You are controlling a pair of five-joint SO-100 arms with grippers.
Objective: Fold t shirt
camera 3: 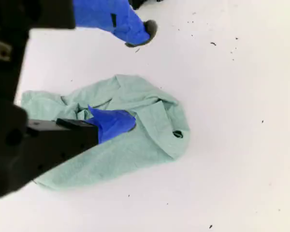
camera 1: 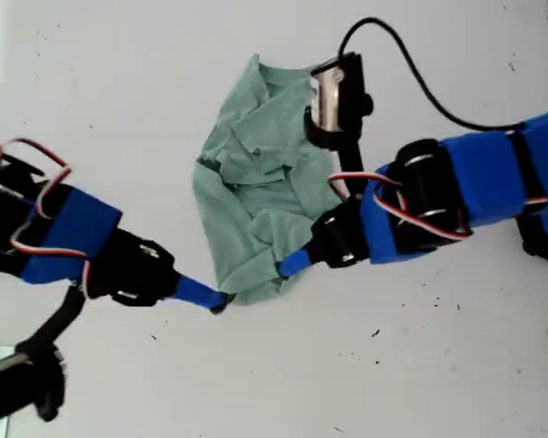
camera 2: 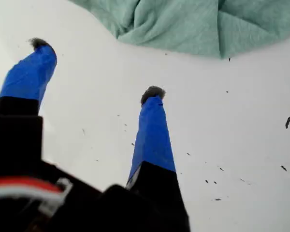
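My second gripper [camera 1: 288, 265] covers part of the shirt [camera 1: 256, 192] beneath it. The first wrist view crops the shirt just beyond my first gripper [camera 2: 94, 70].

T shirt [camera 1: 260, 196]: pale sage green, plain, no print; small dark spot near one edge in second wrist view. Table [camera 1: 438, 365]: white, scattered with tiny black specks. My first gripper [camera 2: 94, 67]: bright blue fingers [camera 2: 152, 140] with dark grey fuzzy tips, black body behind. My second gripper [camera 3: 123, 75]: same blue fingers, black housing. Arm links: blue with black joints; red and white wires looping over them. Black cable [camera 1: 411, 64] across white table. Camera module [camera 1: 333, 96]: black with silver face.
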